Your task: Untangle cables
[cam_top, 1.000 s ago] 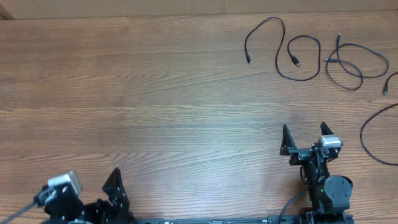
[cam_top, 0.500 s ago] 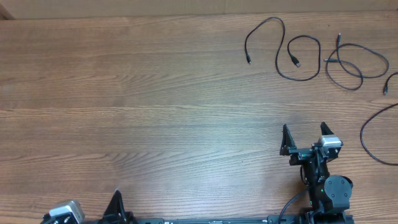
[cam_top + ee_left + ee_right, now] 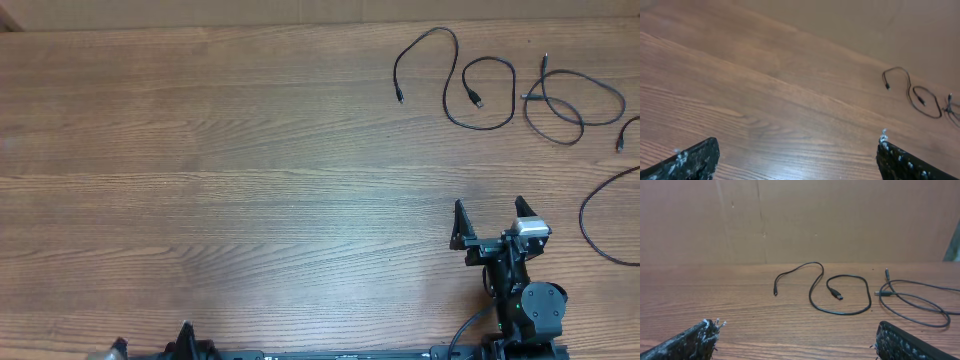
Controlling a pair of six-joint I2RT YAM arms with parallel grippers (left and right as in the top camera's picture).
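Observation:
Three thin black cables lie apart at the table's far right. An S-shaped cable (image 3: 457, 50) is leftmost, a looped cable (image 3: 622, 100) lies beside it, and a curved cable (image 3: 584, 215) runs off the right edge. My right gripper (image 3: 489, 208) is open and empty, well in front of the first two. In the right wrist view the right gripper (image 3: 796, 332) faces the S-shaped cable (image 3: 812, 292) and the looped cable (image 3: 920, 302). My left gripper (image 3: 795, 150) is open and empty over bare wood. It sees the S-shaped cable (image 3: 910, 90) far off.
A brown cardboard wall (image 3: 790, 220) stands along the table's back edge. The right arm's base (image 3: 530, 310) sits at the front right. Only a tip of the left arm (image 3: 185, 335) shows at the overhead view's bottom edge.
The left arm has drawn back toward the front edge and almost left the overhead view. The right arm and the cables have not moved.

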